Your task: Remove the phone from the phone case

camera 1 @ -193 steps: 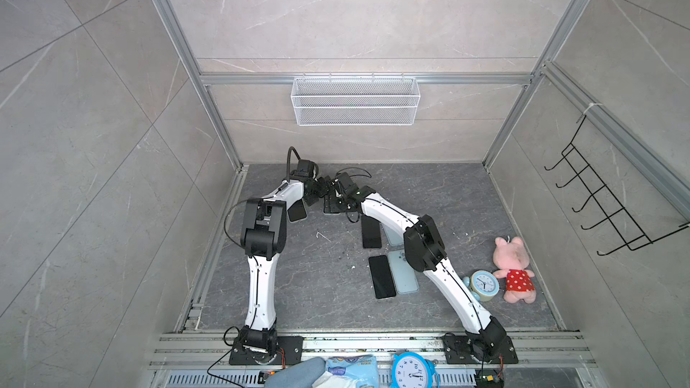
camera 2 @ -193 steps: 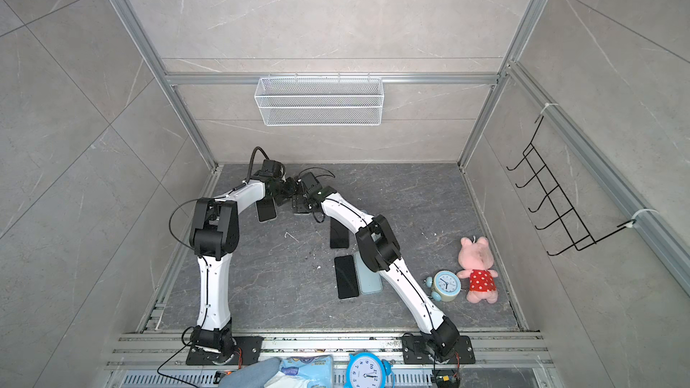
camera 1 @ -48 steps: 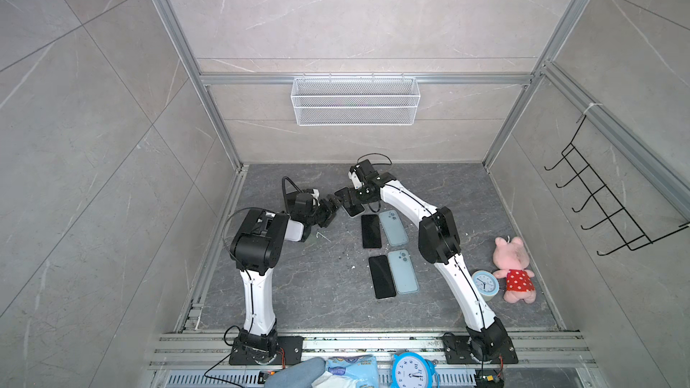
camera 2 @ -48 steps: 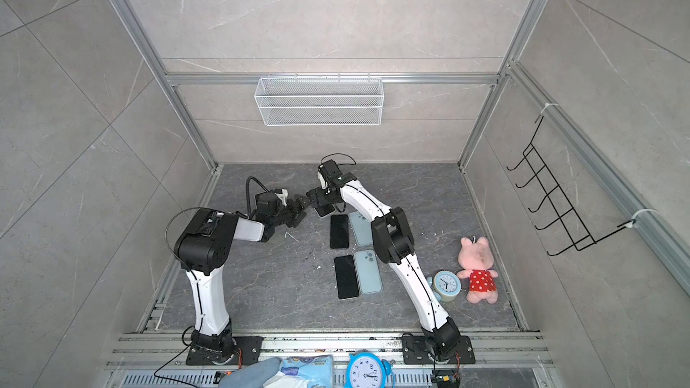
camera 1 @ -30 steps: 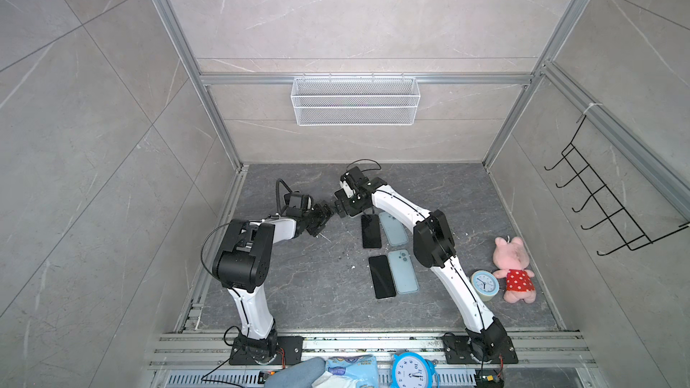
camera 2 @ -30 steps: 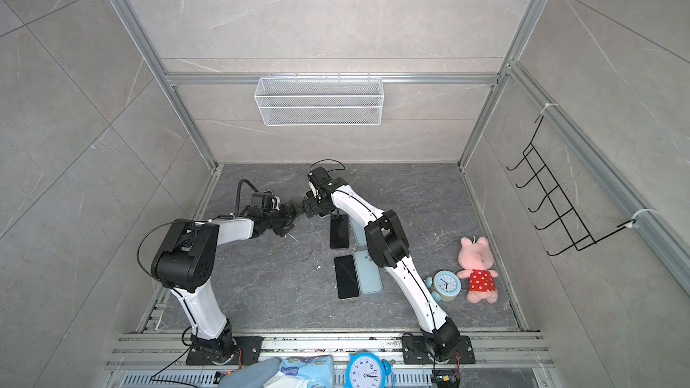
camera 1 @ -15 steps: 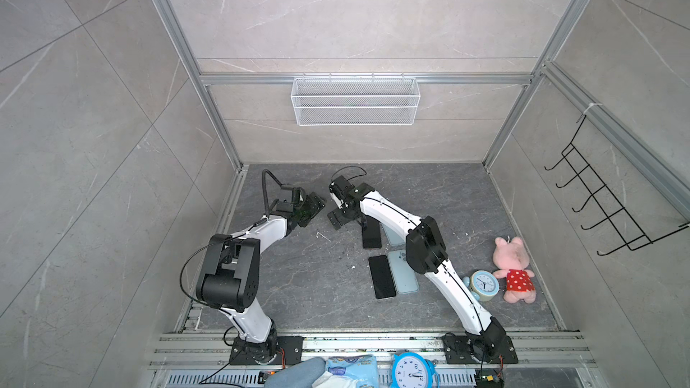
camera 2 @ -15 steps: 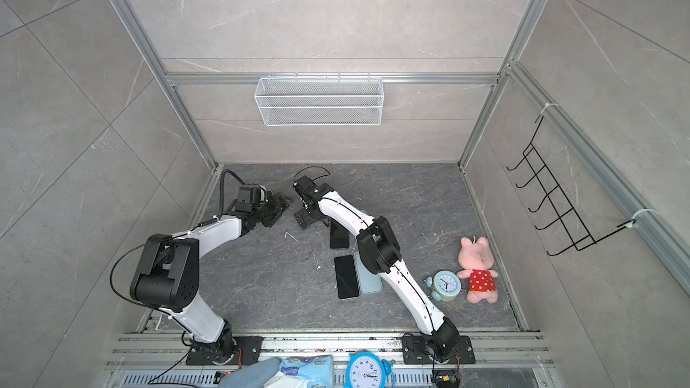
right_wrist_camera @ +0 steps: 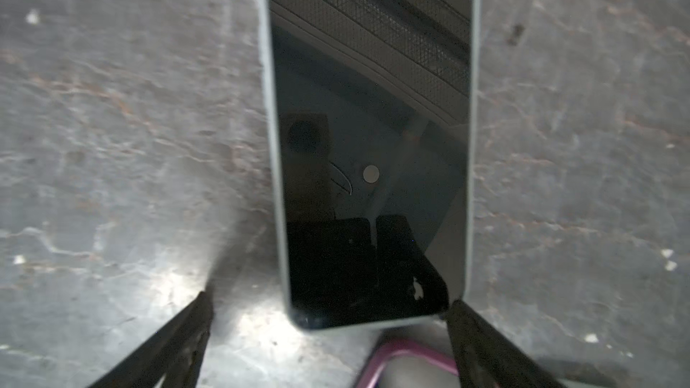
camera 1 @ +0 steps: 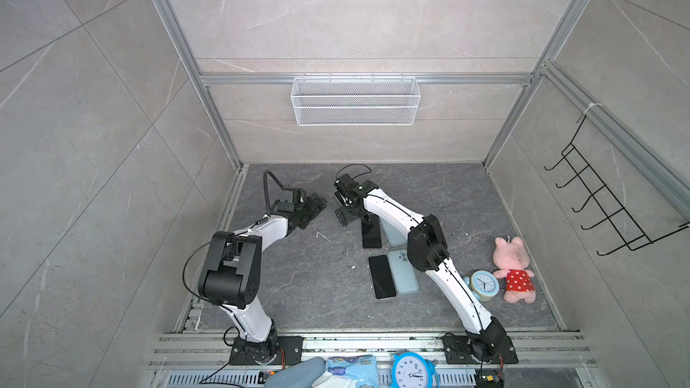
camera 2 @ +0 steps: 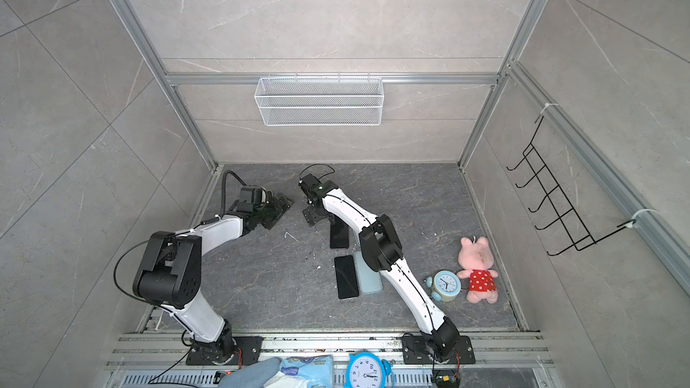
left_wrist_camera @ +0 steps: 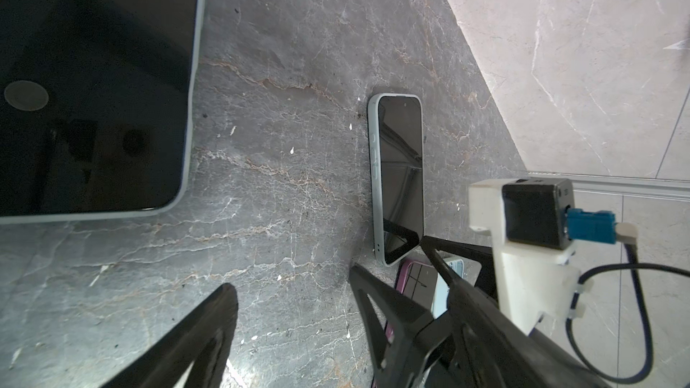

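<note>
The left hand [left_wrist_camera: 291, 281] is hovering spread and empty over the grey counter [camera 1: 298, 285]. The right hand [right_wrist_camera: 328, 298], also spread, is sitting with a finger on either side of the phone [right_wrist_camera: 369, 143]. The phone is lying screen-up on the counter, with the pink phone case [right_wrist_camera: 407, 362] just beside its end.

Dark grey veined stone slab [camera 1: 317, 285] is the floor here, dotted with little white crumbs [camera 1: 323, 235]. A pink plush pig in a red spotted dress [camera 1: 514, 270] lies on it, with a pale blue round alarm clock [camera 1: 484, 285] just beside it. Past the clock from the pig, a black-screened phone [camera 1: 381, 276] lies flat against a pale blue phone-shaped piece lying back-up [camera 1: 404, 272]. Farther from the pig there's a second black-screened phone [camera 1: 371, 235] next to another pale blue flat piece [camera 1: 392, 237]. Farthest off is what looks like a third dark phone with a pale rim [left_wrist_camera: 93, 87].
</note>
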Controlling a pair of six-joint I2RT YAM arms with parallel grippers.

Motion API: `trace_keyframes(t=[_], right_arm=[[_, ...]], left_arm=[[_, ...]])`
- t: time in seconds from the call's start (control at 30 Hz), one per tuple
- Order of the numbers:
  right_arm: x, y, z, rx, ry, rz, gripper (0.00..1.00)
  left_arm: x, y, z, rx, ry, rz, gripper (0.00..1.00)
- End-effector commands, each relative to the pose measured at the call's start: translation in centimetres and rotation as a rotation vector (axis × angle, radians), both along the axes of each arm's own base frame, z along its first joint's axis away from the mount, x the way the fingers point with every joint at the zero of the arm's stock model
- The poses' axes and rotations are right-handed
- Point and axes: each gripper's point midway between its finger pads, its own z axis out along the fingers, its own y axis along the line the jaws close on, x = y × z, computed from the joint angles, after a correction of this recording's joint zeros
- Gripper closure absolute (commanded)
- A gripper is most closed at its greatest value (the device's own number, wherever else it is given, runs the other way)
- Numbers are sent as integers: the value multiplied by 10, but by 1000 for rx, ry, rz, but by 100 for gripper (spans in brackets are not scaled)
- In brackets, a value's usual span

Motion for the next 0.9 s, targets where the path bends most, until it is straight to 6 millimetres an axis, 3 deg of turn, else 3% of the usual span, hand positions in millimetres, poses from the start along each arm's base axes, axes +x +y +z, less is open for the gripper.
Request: trace_keyframes(t=[0.0,0.13,0.5,0.67,0.87], right_arm=[[-7,-19,-25,-84,69,-30,1],[3,-16,-18,-56,51,-24,1],[1,-9,-43,30,154,20,5],[-4,-7,-50,35,180,43,11],[-10,-9,-61,29,213,53,26]], left_arm=[[14,0,10,12,-45,-4,10],[15,-1,5,13,-34,-7,9],[25,-12,-1,3,-10,-9,9],[35,-21,-2,-14,-7,-13,9],[52,-34,-4,-73,-21,-9,9]])
